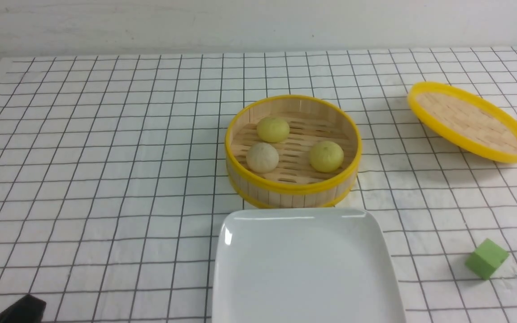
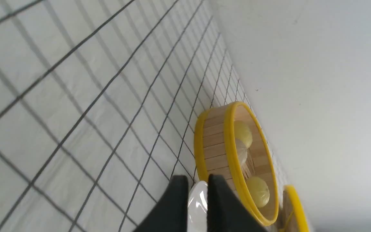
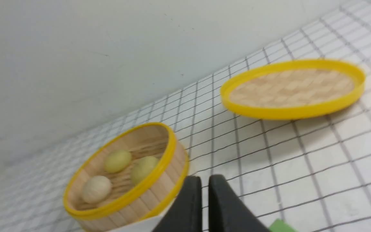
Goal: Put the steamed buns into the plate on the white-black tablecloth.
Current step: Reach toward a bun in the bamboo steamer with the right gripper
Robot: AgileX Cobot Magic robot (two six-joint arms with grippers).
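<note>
Our left gripper (image 2: pixel 197 182) sits at the near left, black fingers parallel with a narrow gap between them. Our right gripper (image 3: pixel 204 182) has its jaws nearly together, just a thin slit. From the front we see only a dark bit of the left arm (image 1: pixel 18 310), near-left corner.

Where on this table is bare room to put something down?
Free: the tablecloth left of the basket and plate; the strip between basket and lid. Crowded: basket and plate stand very close. A green cube lies farther right.
</note>
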